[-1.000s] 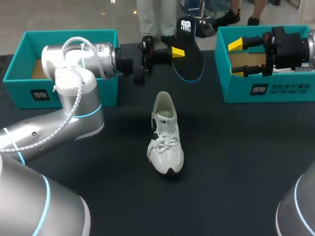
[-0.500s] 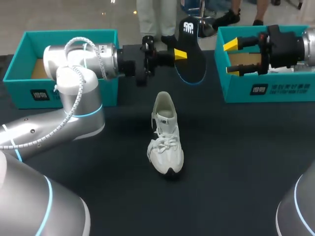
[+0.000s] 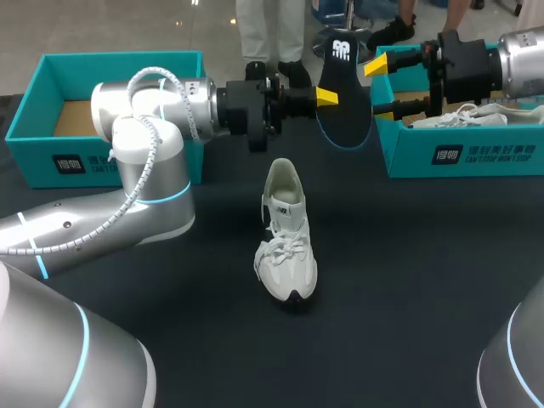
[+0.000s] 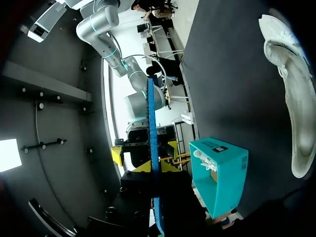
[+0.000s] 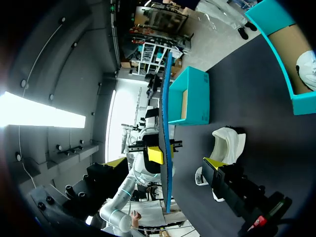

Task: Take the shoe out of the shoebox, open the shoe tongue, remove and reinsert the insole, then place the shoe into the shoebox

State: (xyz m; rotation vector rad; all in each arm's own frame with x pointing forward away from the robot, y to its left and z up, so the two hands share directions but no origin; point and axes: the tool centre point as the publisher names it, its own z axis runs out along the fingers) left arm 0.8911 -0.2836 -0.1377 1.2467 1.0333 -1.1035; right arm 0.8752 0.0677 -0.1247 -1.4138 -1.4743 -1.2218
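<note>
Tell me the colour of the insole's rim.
Bright blue; the insole shows it edge-on in the left wrist view.

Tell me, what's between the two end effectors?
The dark insole, held by the left end effector, with the open right end effector on its other side. The head view shows it.

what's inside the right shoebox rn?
A white shoe lies in the right shoebox, laces showing. The right arm crosses above the box and covers much of the interior, so whatever else is in there can't be seen.
</note>
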